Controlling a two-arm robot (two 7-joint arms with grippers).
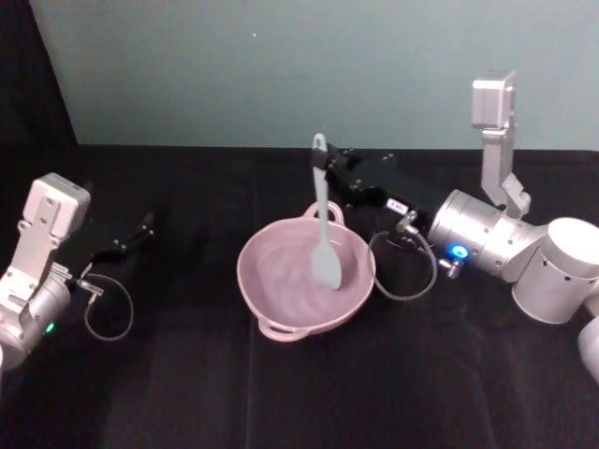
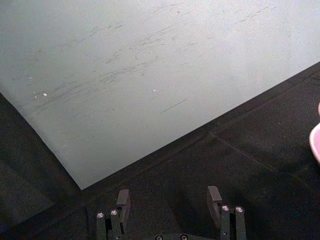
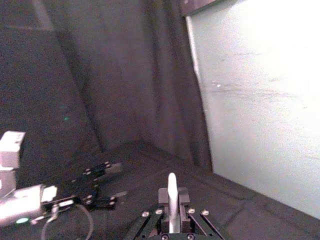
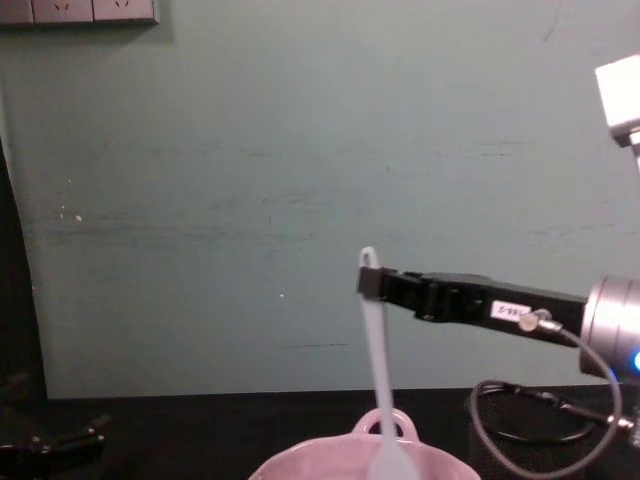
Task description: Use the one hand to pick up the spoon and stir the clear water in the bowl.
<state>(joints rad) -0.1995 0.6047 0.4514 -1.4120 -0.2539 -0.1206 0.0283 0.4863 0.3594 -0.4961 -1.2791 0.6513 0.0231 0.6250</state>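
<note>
One spoon (image 1: pixel 326 234) stood near-upright, blade in one pink bowl (image 1: pixel 249 283); R gripper (image 1: pixel 325 174) clamped its handle. L gripper (image 1: pixel 142 227) sat idle far left, fingers apart

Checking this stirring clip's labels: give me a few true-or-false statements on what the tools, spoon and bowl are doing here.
1. The right tool grips the spoon near the top of its handle. True.
2. The spoon's blade hangs outside the bowl. False: it dips inside the bowl.
3. The left tool is open and holds nothing. True.
4. The spoon lies flat. False: it stands nearly upright.
</note>
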